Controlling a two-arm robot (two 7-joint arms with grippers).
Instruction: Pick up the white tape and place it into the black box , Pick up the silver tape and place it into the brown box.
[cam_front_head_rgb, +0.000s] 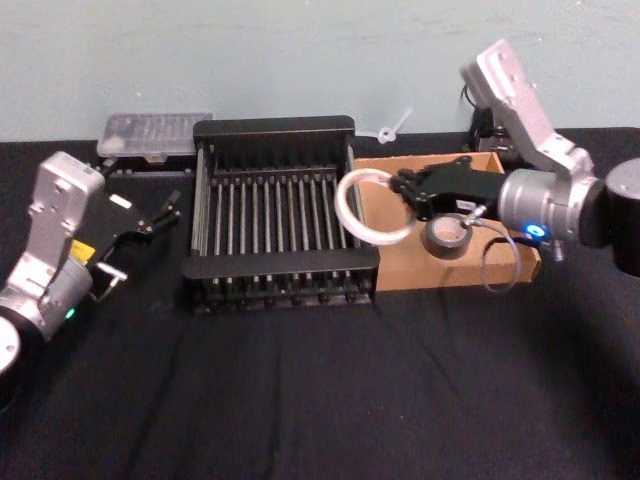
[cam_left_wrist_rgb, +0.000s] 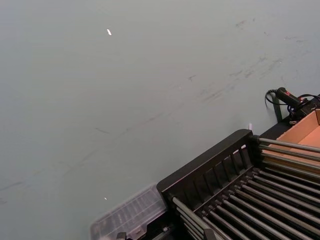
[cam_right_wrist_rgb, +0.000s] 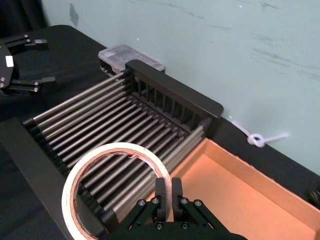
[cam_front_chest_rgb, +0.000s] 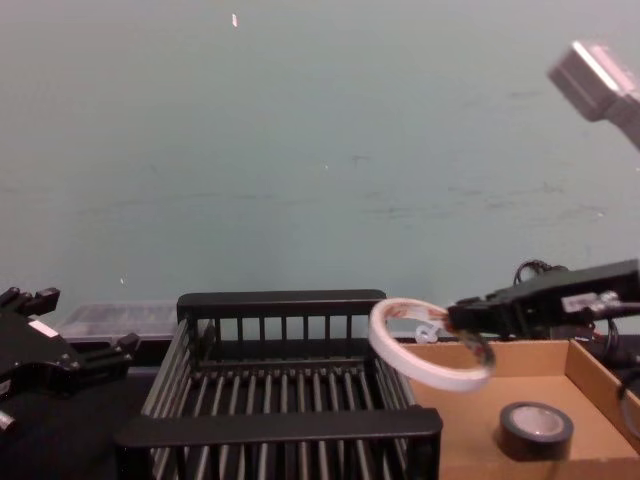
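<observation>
The white tape (cam_front_head_rgb: 362, 206) hangs tilted in the air over the right edge of the black box (cam_front_head_rgb: 270, 128), pinched at its rim by my right gripper (cam_front_head_rgb: 402, 187). In the right wrist view the fingertips (cam_right_wrist_rgb: 175, 186) clamp the white tape (cam_right_wrist_rgb: 75, 185) above the black box's bars (cam_right_wrist_rgb: 100, 125). The silver tape (cam_front_head_rgb: 446, 237) lies flat in the brown box (cam_front_head_rgb: 510, 268), just below the right gripper. From the chest view the white tape (cam_front_chest_rgb: 425, 368) floats above the seam between black box (cam_front_chest_rgb: 280, 428) and brown box (cam_front_chest_rgb: 590, 375). My left gripper (cam_front_head_rgb: 165, 212) rests open left of the black box.
A clear plastic case (cam_front_head_rgb: 155, 135) sits behind the black box's left corner. A white zip tie (cam_front_head_rgb: 393, 130) lies by the wall behind the brown box, with cables (cam_front_head_rgb: 500, 262) near the right arm. Bare black tabletop (cam_front_head_rgb: 320, 400) spreads in front.
</observation>
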